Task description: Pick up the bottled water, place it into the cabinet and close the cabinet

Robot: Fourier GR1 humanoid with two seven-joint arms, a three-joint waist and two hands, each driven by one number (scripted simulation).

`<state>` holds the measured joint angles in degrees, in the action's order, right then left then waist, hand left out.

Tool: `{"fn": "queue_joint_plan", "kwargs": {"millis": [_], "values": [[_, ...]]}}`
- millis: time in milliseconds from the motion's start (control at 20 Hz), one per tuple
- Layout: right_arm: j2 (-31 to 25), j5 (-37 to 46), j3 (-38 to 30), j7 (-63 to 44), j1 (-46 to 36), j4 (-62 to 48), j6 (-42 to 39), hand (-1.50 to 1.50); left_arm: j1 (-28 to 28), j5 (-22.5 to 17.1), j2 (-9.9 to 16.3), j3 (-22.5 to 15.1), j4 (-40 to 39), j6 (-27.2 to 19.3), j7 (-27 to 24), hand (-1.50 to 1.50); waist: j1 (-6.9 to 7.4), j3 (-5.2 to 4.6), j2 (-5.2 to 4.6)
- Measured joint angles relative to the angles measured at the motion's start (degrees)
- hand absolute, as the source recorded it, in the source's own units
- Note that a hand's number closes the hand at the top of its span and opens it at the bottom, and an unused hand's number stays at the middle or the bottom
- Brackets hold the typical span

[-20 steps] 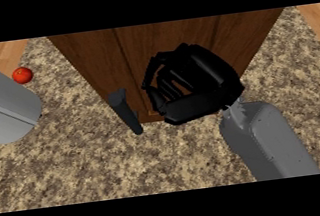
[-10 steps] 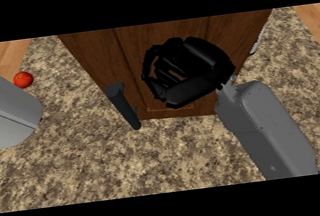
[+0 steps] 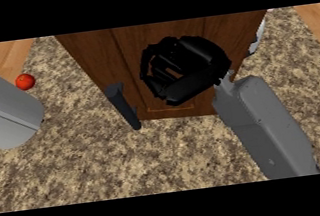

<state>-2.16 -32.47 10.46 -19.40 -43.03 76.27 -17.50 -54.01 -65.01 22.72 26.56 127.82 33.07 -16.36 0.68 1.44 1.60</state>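
The brown wooden cabinet (image 3: 122,49) stands on the speckled counter, its door face turned toward me, with a dark bar handle (image 3: 122,106) sticking out at its lower left. My right hand (image 3: 185,74) lies against the door panel with relaxed, slightly bent fingers and holds nothing that I can see. Its grey forearm (image 3: 262,127) comes in from the lower right. Only the forearm of my left arm (image 3: 0,112) shows, at the left edge; that hand is out of view. A pale, clear shape (image 3: 258,39), possibly the bottled water, peeks out past the cabinet's right edge.
A small red round fruit (image 3: 25,81) lies on the counter at the far left, beside my left forearm. Speckled counter (image 3: 102,162) stretches in front of the cabinet. Wooden floor shows in the top corners.
My right hand has slid a little up and to the left across the door. The handle has shifted left and up, and the door face now looks squarer to me.
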Motion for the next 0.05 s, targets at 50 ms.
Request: {"fn": "queue_joint_plan", "kwargs": {"millis": [50], "values": [[-0.1,-0.2,0.1,0.2,-0.1,-0.2,-0.2,1.50,0.4,0.0,0.0,-0.2,0.3,-0.4,0.4,-1.50,-0.06,0.02,0.00]]}}
